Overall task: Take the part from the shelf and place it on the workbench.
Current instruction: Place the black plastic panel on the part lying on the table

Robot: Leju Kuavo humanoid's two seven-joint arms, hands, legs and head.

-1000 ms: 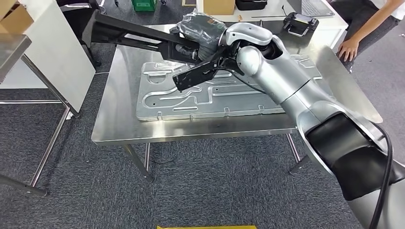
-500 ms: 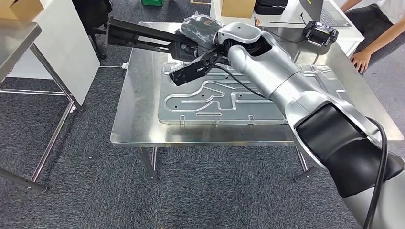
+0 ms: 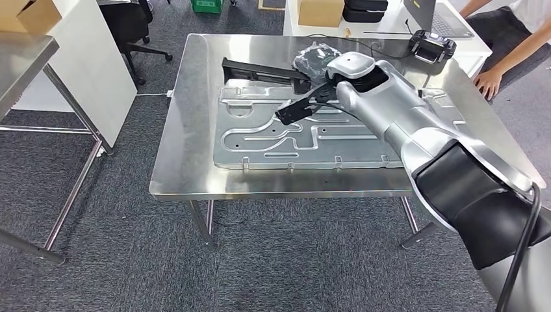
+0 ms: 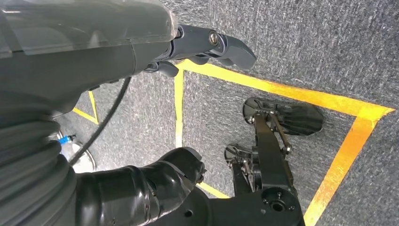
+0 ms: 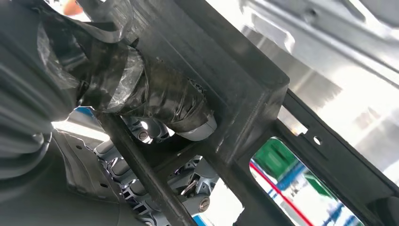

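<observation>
**A:** Black, the part (image 3: 260, 67): a long frame of bars, held low over the far side of the workbench (image 3: 179, 143), just beyond the far edge of the stamped metal panel (image 3: 273, 140) that lies flat on the bench top.

**B:** Is it down yet?

**A:** I judge it not yet down. In the head view its free end is still held up in the air, seen over the panel's far left corner, and the end nearer the arm may sit raised too; it does not lie flat yet.

**B:** And the right hand (image 3: 315, 62)?

**A:** Clasped on the part. In the right wrist view the wrapped thumb (image 5: 155, 101) presses against a thick black bar of the frame and the darker fingers (image 5: 141, 136) curl behind it, so the hold is not let go.

**B:** The left hand (image 4: 207, 44)?

**A:** It hangs over the carpet with yellow floor tape (image 4: 291, 92), far from the panel. It holds nothing, and its fingers look loosely apart.

**B:** So what remains?

**A:** The fetching from the shelf reads as done, since the part is over the workbench. By my reckoning, what is left is to set it down, release the grip, and draw the arm away without dragging the frame across the panel.

**B:** Anyone close?

**A:** A person's hand (image 3: 488, 81) rests at the bench's far right corner, well apart from the panel's left end where the part is held.
</observation>
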